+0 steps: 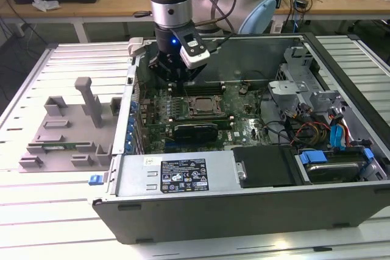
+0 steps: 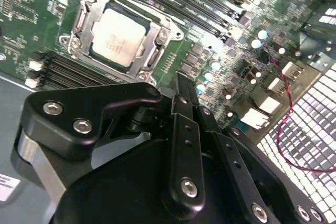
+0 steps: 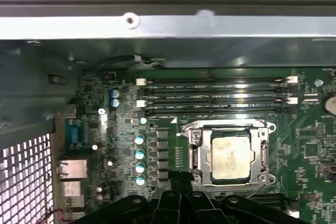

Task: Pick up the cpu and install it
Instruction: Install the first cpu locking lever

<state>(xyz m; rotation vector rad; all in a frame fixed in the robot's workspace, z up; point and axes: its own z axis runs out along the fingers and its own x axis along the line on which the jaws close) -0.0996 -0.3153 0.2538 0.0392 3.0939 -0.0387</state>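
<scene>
The pincer hangs low inside an open computer case that sits on the white bench. Its two black fingers are pressed together and hold nothing.

The cpu is not in the pincer. In both wrist views it lies flat in the socket on the green board, shiny side up. The metal frame of the socket goes all the way round it. The pincer tip is just beside one corner of the socket, a little above the board, and it does not touch the cpu. A row of small round caps stands close to the tip on its other side.

Long black slots run along one side of the socket, very near it. Past the slots the grey metal wall of the case stands up, so that side is tight.

In the exterior view the arm comes down from above, where the case has no lid. On the exterior view's right, red and blue wires and metal boxes crowd the case, well apart from the socket. On the exterior view's left, outside the case, a grey tray with small blocks lies on the bench. The space right above the socket is free.
</scene>
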